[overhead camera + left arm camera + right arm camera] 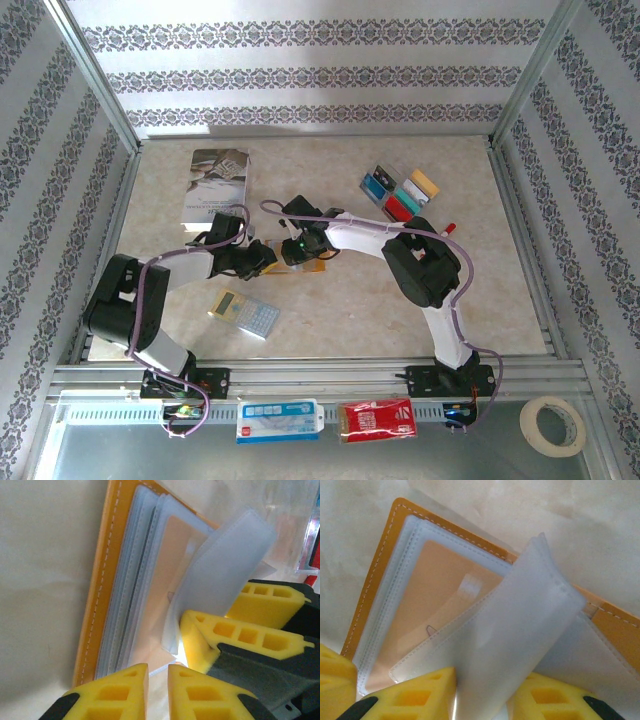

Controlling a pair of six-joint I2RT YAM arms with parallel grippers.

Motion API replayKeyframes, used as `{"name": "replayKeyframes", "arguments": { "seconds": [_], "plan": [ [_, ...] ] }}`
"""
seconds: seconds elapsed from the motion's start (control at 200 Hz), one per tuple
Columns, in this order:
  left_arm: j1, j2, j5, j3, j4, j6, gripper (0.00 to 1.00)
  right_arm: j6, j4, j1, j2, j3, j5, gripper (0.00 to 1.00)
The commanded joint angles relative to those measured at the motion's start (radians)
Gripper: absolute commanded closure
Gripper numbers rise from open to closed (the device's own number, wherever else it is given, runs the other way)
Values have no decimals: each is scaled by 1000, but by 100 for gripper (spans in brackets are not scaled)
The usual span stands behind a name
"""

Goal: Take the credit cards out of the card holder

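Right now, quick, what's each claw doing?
Left gripper: nearly closed at the edge of the card holder; grip cannot be told.
Right gripper: closing on a clear sleeve of the holder.

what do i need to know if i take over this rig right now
Left gripper: jaws nearly shut at the card holder's near edge.
Right gripper: jaws closing on a clear sleeve, sticking up off the holder.
Done: several credit cards lie on the table, far right.
To do: one visible sleeve holds a tan card; check the rest, then let go.
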Motion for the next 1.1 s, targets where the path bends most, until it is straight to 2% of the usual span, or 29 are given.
{"name": "replayKeyframes", "arguments": {
  "seconds": [0.0,0.115,0.43,0.654,0.839,1.099],
  "plan": [
    [-10,16,0,23,41,-11,85,8,-57,1,36,-51,-32,70],
    [-10,25,3,17,66,-25,89,7,-52,-1,36,-52,-36,71],
    [-10,64,-14,29,64,-36,89,23,-29,-11,12,-68,-36,70],
    [-9,80,-62,11,-10,1,89,45,-58,-12,-14,-44,38,65],
    [-10,75,-40,0,8,8,89,111,-80,-20,-84,-67,193,60],
    [-10,78,-15,14,18,10,89,147,-10,-41,-202,-156,204,58]
  ]
}}
